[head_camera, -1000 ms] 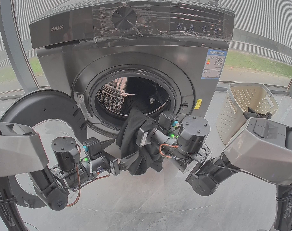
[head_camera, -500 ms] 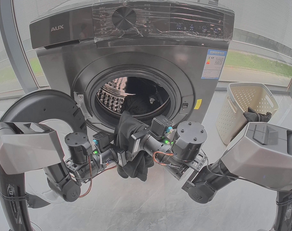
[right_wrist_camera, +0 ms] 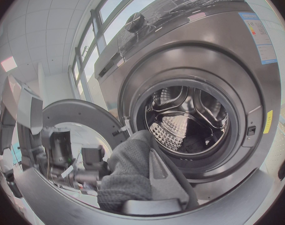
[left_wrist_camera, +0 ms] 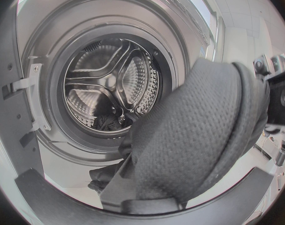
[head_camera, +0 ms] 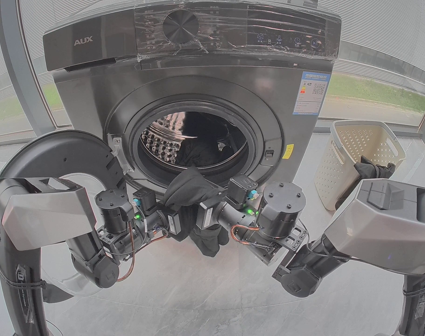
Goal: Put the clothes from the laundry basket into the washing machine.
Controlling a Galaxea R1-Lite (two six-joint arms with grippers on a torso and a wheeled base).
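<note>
Black garment (head_camera: 192, 188) bunched just below washing machine (head_camera: 194, 71) mouth, tail sagging toward floor. Right gripper (head_camera: 205, 211) looks clamped on it. Left gripper (head_camera: 180, 221) buried under cloth (grip I cannot tell). I'd raise bundle over mouth's lower edge, push deep, release inside so no tail drapes out.

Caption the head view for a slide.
Black garment draped across left gripper and right gripper before the open washing machine; laundry basket at right.
</note>
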